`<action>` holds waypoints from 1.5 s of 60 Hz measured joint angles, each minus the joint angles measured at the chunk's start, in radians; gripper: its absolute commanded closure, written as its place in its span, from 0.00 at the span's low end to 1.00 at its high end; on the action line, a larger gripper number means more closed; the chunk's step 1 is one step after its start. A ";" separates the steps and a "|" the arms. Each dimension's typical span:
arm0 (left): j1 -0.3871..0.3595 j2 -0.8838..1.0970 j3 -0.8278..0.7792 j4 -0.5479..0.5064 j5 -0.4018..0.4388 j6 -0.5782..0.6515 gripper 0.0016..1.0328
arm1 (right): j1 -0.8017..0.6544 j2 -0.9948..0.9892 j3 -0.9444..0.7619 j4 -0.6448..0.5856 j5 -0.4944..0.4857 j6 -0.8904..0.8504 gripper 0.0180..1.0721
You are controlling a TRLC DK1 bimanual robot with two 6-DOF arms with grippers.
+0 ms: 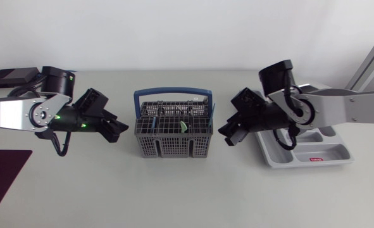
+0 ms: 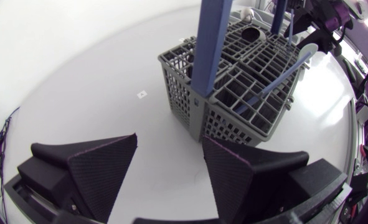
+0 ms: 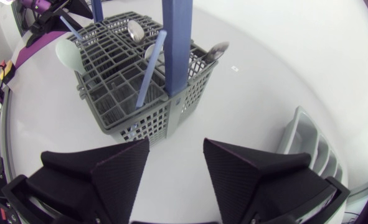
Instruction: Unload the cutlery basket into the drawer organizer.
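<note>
At the far left of the worktop (image 1: 187,196), a dark mat (image 1: 3,183) lies at the near corner and a black box (image 1: 12,77) at the far one. The left arm (image 1: 22,114) comes in between them, low over the surface. The left jaws point at the basket (image 1: 173,145) and stop short of its left wall. In the left wrist view the fingers (image 2: 103,168) are spread wide with only bare worktop between them. The basket (image 2: 233,93) is just ahead, apart from them.

The grey basket stands upright in the middle, its blue handle (image 1: 173,95) arched over the top. Cutlery is in its compartments: a pale green spoon (image 3: 68,55), a blue stick (image 3: 147,68) leaning by the handle, and two metal spoons (image 3: 136,28) (image 3: 218,50) standing bowl-up.

The right arm (image 1: 338,104) reaches in from the right, and the right jaws point at the basket's right wall, near it but not touching. In the right wrist view the fingers (image 3: 118,171) are also spread, with nothing between them.

The grey organizer (image 1: 329,152) lies on the worktop at the far right, partly under the right arm and well apart from the basket. Its edge (image 3: 308,143) shows beside the right jaws.
</note>
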 measured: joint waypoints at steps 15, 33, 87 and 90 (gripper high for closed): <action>0.037 -0.159 -0.047 -0.048 0.027 0.022 0.07 | -0.003 -0.153 -0.003 -0.084 -0.016 0.092 0.14; 0.021 -0.225 -0.090 -0.078 0.030 0.022 0.07 | 0.061 -0.111 0.127 -0.157 -0.026 0.318 0.27; -0.026 -0.272 -0.098 -0.090 0.030 0.022 0.07 | 0.128 0.025 0.185 -0.147 0.085 0.496 0.59; -0.031 -0.283 -0.098 -0.090 0.030 0.022 0.07 | 0.128 0.027 0.184 -0.139 0.088 0.496 0.62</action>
